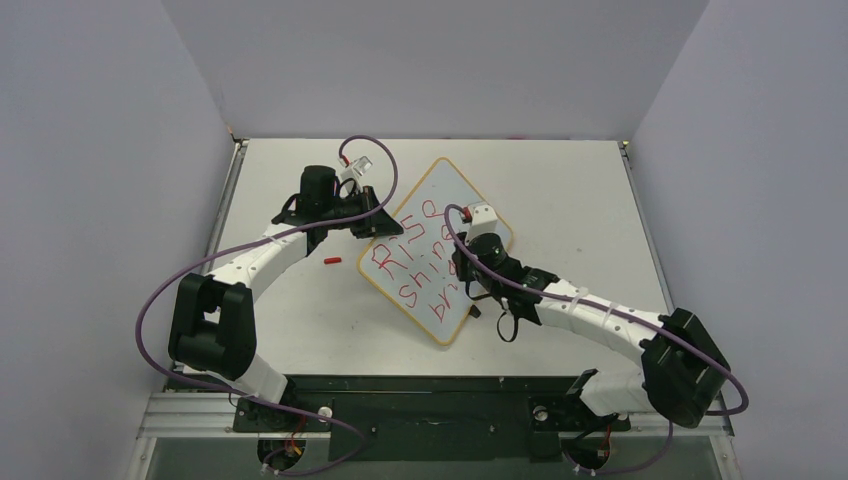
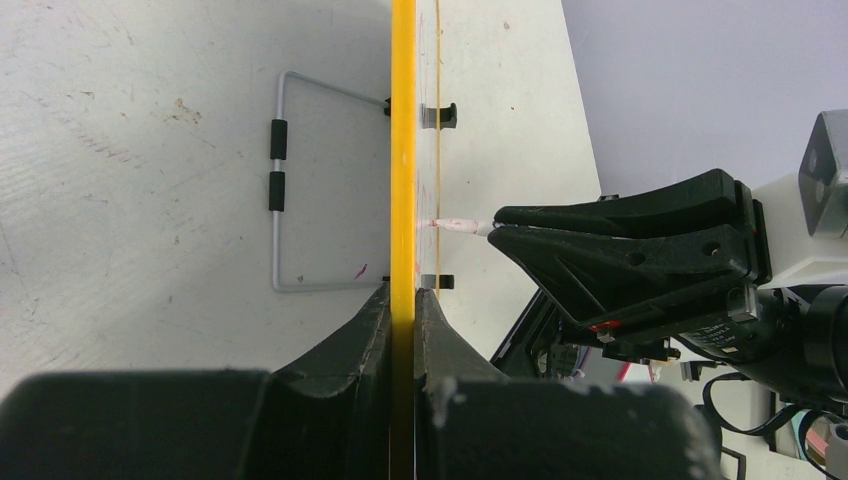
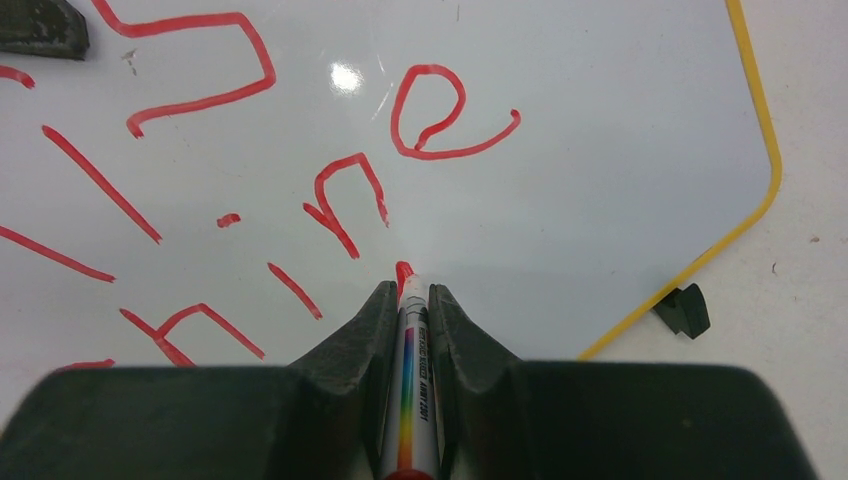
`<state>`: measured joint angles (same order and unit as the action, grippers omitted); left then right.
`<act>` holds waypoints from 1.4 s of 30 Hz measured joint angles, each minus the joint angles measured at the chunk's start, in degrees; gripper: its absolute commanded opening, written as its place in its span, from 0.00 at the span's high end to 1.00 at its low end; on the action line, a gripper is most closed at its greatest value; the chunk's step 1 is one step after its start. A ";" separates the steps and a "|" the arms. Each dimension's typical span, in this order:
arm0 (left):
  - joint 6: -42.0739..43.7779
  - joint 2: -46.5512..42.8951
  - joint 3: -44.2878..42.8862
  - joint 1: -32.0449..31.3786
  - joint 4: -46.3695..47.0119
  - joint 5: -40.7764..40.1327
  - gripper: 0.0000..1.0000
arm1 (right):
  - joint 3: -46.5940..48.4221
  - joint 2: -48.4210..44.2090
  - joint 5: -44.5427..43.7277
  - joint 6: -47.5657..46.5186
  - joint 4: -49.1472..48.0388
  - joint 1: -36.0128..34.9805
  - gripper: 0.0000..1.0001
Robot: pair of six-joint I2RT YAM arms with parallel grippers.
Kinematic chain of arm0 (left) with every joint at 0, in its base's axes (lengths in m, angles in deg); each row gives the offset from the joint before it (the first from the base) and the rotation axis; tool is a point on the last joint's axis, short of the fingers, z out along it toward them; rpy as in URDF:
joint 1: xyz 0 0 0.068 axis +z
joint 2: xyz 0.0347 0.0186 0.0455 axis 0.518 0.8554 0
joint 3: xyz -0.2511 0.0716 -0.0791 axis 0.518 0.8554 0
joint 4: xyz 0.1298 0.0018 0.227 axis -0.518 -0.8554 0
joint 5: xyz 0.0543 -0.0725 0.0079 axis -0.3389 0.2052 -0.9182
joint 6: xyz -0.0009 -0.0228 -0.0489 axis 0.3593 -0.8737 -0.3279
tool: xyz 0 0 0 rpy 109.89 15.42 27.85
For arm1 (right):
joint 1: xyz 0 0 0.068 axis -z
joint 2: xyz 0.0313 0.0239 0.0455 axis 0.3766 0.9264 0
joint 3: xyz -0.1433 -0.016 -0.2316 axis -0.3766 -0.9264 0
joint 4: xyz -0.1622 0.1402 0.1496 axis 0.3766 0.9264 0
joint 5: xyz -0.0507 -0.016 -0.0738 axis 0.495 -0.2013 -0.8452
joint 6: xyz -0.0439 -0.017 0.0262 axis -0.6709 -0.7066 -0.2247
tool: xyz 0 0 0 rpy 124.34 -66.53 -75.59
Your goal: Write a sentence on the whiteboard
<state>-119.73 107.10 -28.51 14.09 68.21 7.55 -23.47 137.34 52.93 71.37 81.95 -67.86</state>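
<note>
Top external view: from the bases at the near edge, both arms are extended forward and bent inward towards the middle of the counter [image 1: 570, 190]. The left end effector [image 1: 368, 222] is pressed together on the left edge of the whiteboard [image 1: 440, 195], while the right end effector [image 1: 468, 262] is held over the board's right half, pinching a marker. The whiteboard is set cornerwise at mid-counter, with red lettering [image 1: 405, 262] across it. A small red piece [image 1: 333, 261] is seen on the counter just left of the board. Beyond the counter's far edge, plain pale walls [image 1: 420, 60] enclose the space on three sides. In the right wrist view, the marker [image 3: 408, 370] is clamped between the fingers of the right end effector [image 3: 407, 295], its red tip touching the whiteboard [image 3: 580, 150] below the word "shine"; a black clip [image 3: 684, 309] is seen at the yellow frame. In the left wrist view, the board's yellow frame [image 2: 403, 150] is seen edge-on, gripped by the left end effector [image 2: 403, 300]; a wire loop [image 2: 281, 180] is shown on one side, the marker tip [image 2: 455, 225] on the other.
</note>
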 measured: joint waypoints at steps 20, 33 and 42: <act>0.00 -0.04 0.00 0.00 -0.15 -0.09 1.00 | -11.04 -6.34 -1.68 3.48 -2.54 -0.02 1.00; 0.00 -0.11 0.00 0.00 -0.22 -0.09 1.00 | -11.32 -7.48 -2.25 4.68 -0.13 -2.19 1.00; 0.00 -0.20 0.00 -0.02 -0.20 -0.11 1.00 | -9.92 -7.52 -1.27 4.85 2.84 -2.82 1.00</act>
<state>-119.73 106.90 -28.51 14.07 68.02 7.44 -33.39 129.82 51.66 76.22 84.79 -70.68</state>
